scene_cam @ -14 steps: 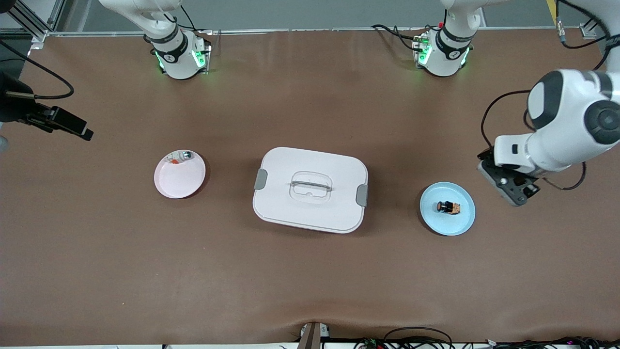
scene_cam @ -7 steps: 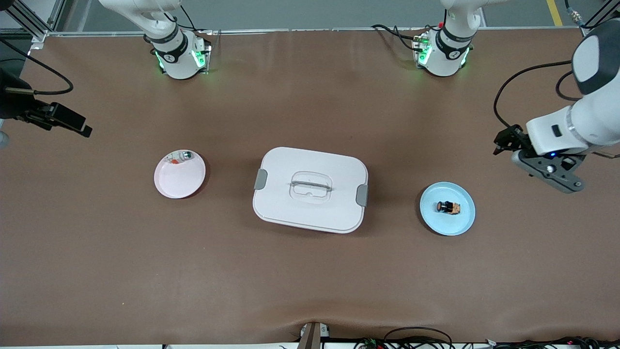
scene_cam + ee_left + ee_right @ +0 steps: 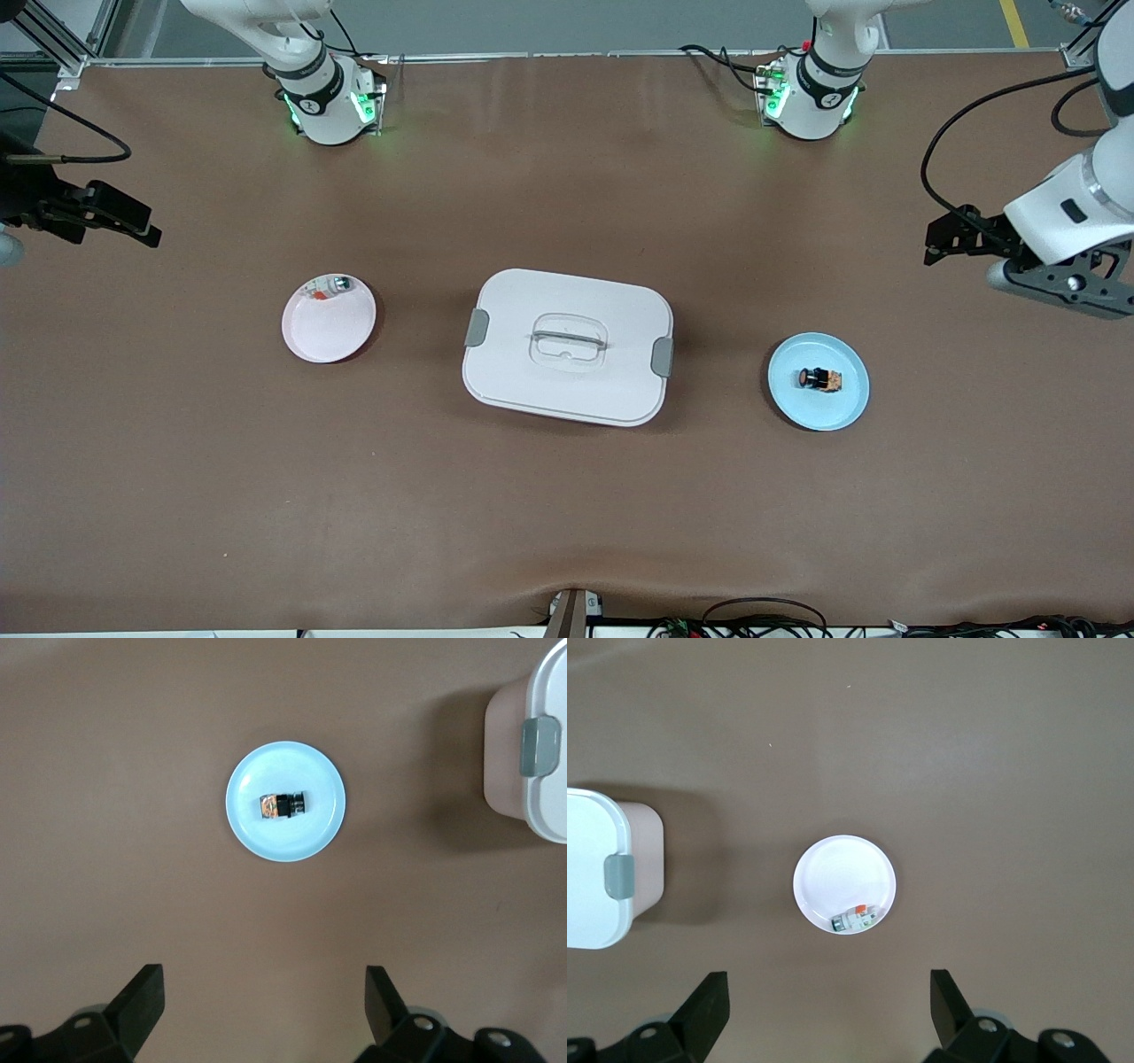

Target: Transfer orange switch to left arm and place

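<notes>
Brown matting covers the table (image 3: 567,514), and the white box (image 3: 567,346) sits at its middle with the lid on and a grey clip at each end. Toward the left arm's end, a blue plate (image 3: 819,382) holds the orange switch (image 3: 819,379), which lies on its side near the plate's centre. The left wrist view shows the same switch (image 3: 283,804) on the blue plate (image 3: 285,801), with the box's clipped end (image 3: 540,744) off to one edge. Toward the right arm's end, a pink plate (image 3: 329,317) carries a small whitish part (image 3: 330,286) against its rim.

The left gripper (image 3: 952,239) hangs in the air over bare table at the left arm's end, well apart from the blue plate, its wrist bent so the camera looks straight down; its fingers (image 3: 142,1005) are spread wide and empty. The right gripper (image 3: 115,217) hangs over bare table at the right arm's end, fingers (image 3: 709,1005) likewise spread with nothing between them.
</notes>
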